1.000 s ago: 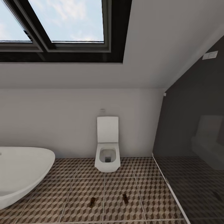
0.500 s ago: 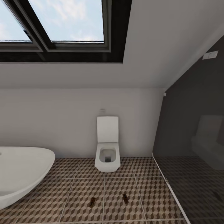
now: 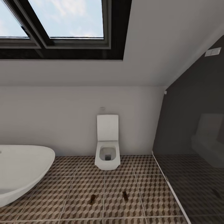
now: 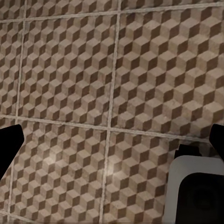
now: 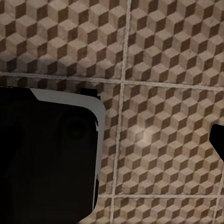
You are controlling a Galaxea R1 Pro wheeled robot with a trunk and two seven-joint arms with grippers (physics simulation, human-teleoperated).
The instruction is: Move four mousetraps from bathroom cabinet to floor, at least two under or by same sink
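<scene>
My head camera has tipped slightly, lifting everything in view. Two mousetraps (image 3: 92, 199) (image 3: 124, 195) lie on the floor (image 3: 155, 196) at six o'clock from the toilet (image 3: 107, 146). Two remain unseen. Both pincers look spread wide, holding nothing.

Two mousetraps (image 3: 92, 199) (image 3: 125, 195) side by side on the bathroom floor (image 3: 149, 193), before a toilet (image 3: 107, 149) against the back wall; tub (image 3: 21, 171) at left, skylight (image 3: 62, 25) above.
</scene>
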